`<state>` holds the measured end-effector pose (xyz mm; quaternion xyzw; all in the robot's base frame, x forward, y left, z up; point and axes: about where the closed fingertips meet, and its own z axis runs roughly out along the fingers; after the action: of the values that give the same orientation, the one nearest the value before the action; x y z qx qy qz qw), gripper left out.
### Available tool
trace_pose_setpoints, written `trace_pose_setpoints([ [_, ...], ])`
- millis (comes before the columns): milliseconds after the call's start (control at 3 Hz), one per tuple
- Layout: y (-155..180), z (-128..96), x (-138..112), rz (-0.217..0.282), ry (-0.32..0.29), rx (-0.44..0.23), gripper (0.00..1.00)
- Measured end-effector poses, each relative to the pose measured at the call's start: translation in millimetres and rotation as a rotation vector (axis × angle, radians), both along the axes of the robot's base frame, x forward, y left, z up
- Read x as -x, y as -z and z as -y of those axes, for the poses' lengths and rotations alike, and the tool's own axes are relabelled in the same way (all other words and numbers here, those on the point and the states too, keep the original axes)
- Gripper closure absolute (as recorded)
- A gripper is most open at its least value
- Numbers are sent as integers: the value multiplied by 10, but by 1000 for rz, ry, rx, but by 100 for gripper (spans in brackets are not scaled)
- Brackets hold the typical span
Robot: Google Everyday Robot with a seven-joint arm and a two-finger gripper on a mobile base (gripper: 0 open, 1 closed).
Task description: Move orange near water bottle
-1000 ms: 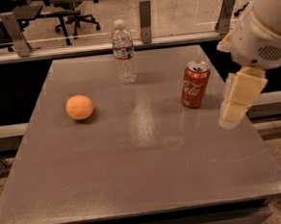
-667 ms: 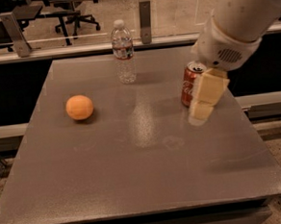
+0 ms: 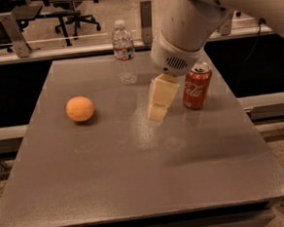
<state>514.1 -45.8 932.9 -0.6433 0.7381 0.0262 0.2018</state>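
Note:
The orange is a small round fruit lying on the left part of the grey table. The water bottle stands upright near the table's far edge, clear with a white cap and a white-and-red label. My gripper hangs from the white arm above the table's middle, to the right of the orange and in front of the bottle, with a wide gap to each. It holds nothing that I can see.
A red soda can stands upright just right of the gripper. A metal rail and posts run behind the table. Office chairs stand on the floor beyond.
My arm and gripper have moved left across the table, from right of the soda can to its left side. The orange, bottle and can have stayed where they were.

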Motion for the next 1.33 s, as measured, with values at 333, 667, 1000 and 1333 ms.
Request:
trace_pose_setpoints([
  [333,171,-414,-137,0,-21,-38,0],
  [667,380,-903,-352,-1,-36,-74,0],
  [1000,499,-1174,-464,-7,-47,-86,0],
  [1333,695,-1507,-597,-33,-63,-86,0],
])
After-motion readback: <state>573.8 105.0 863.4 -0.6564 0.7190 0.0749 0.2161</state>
